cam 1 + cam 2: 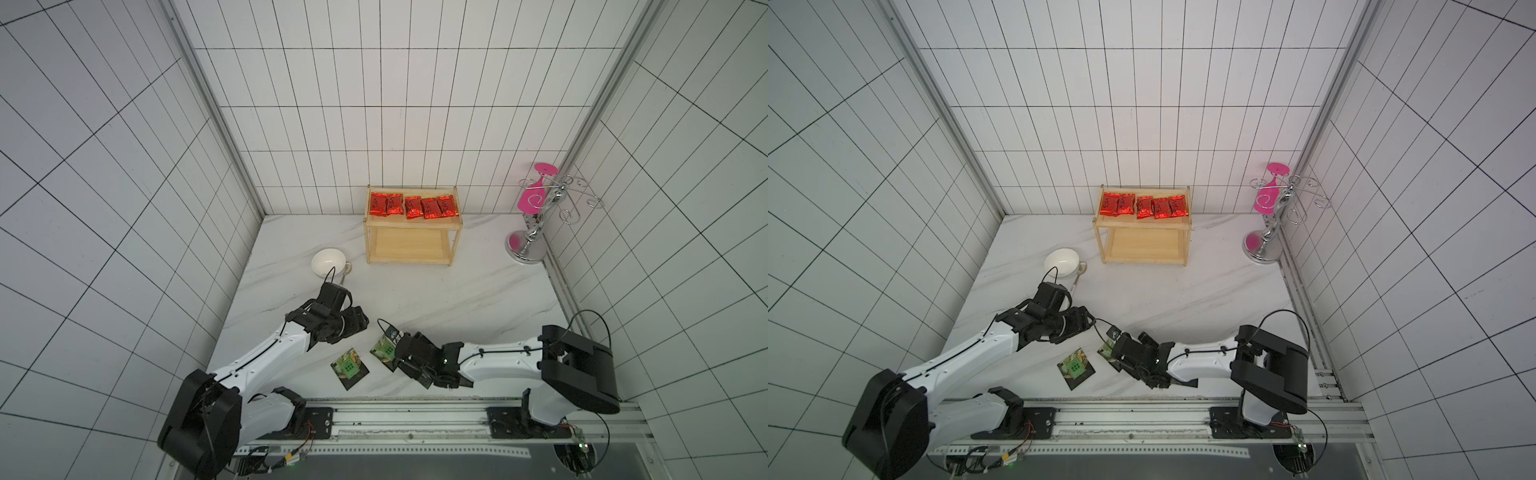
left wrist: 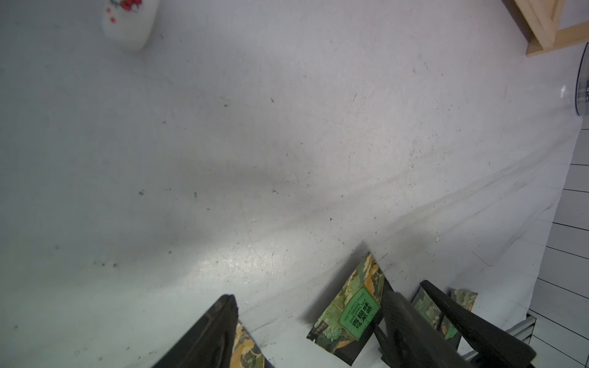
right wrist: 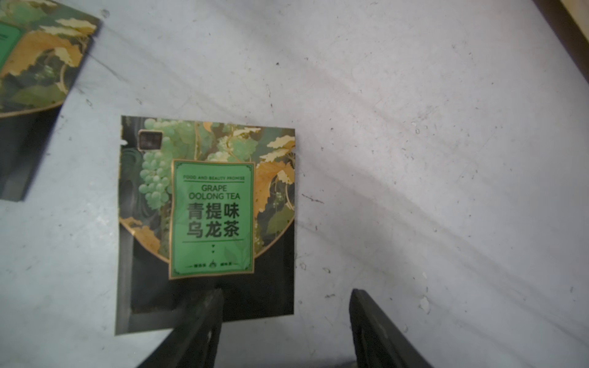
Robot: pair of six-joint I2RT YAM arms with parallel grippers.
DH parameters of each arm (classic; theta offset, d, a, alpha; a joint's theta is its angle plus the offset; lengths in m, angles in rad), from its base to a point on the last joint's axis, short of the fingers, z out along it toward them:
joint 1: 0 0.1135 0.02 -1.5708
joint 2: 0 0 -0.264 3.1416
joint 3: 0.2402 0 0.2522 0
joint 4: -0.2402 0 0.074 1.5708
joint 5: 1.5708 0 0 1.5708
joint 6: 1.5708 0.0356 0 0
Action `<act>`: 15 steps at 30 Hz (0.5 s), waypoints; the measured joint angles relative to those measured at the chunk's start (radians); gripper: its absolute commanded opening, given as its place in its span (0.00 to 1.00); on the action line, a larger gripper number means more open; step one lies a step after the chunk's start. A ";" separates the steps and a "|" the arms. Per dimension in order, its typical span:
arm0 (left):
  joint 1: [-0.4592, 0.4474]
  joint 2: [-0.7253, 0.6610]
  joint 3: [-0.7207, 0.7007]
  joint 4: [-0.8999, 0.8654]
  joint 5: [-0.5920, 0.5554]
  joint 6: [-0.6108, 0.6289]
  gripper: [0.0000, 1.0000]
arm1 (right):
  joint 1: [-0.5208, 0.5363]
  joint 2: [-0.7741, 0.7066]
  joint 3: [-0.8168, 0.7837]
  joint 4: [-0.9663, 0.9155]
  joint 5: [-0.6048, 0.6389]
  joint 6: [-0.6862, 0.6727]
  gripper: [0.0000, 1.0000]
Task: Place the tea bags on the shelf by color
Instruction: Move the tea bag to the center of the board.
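The five red packets (image 1: 413, 206) sit in a row on the top tier of the shelf (image 1: 409, 261), so you should send the green sachets to its bare lower tier. They lie flat on the bench (image 1: 457, 299), well apart from the shelf, on the robot's side of it; both top views show two, and the wrist views hint at more. Your right gripper (image 3: 285, 291) is open and empty, low over one sachet (image 3: 207, 220), with one finger above its dark border. Shift sideways until that border sits between the fingers, press down to catch the thin edge, then close gently. The right arm reaches low and nearly level, wrist tipped down. Your left gripper (image 2: 309, 293) is open too, holding nothing, its arm stretched low, slightly nearer the shelf than the other sachet (image 1: 350, 368).
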 measured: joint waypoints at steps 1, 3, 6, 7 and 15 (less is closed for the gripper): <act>0.001 0.000 0.000 0.000 0.002 0.000 0.76 | 0.003 -0.011 0.000 -0.010 -0.008 0.000 0.72; 0.006 0.000 0.000 0.000 0.008 -0.001 0.77 | 0.019 -0.047 0.000 -0.029 -0.016 -0.004 0.75; 0.020 0.001 0.000 0.002 0.012 -0.002 0.76 | 0.051 -0.078 0.000 -0.040 -0.012 -0.005 0.74; 0.024 0.003 0.000 0.004 0.014 -0.002 0.77 | 0.058 -0.076 0.000 -0.043 -0.009 -0.005 0.74; 0.037 0.015 -0.016 0.036 0.051 -0.012 0.77 | 0.079 -0.009 0.004 -0.049 0.018 0.004 0.79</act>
